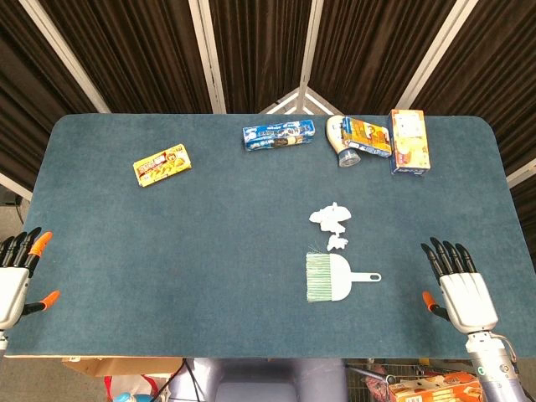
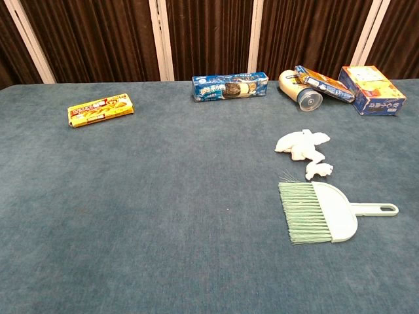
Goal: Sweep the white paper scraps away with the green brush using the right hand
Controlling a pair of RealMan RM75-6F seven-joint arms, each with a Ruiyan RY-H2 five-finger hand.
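The green brush (image 1: 331, 277) lies flat on the blue table, bristles to the left and its thin handle pointing right; the chest view shows the brush (image 2: 324, 212) at right of centre. White paper scraps (image 1: 332, 222) sit just beyond it, a larger crumpled piece and a smaller one close to the bristles, seen too as scraps (image 2: 304, 149) in the chest view. My right hand (image 1: 459, 288) hovers open at the table's right front, palm down, well to the right of the handle. My left hand (image 1: 17, 272) hovers open at the far left edge. Neither hand appears in the chest view.
Along the far side lie a yellow snack pack (image 1: 162, 164), a blue cookie pack (image 1: 277, 134), a tipped can with a packet on it (image 1: 358, 139) and an orange-blue box (image 1: 409, 141). The table's front edge (image 1: 209, 355) runs below the hands.
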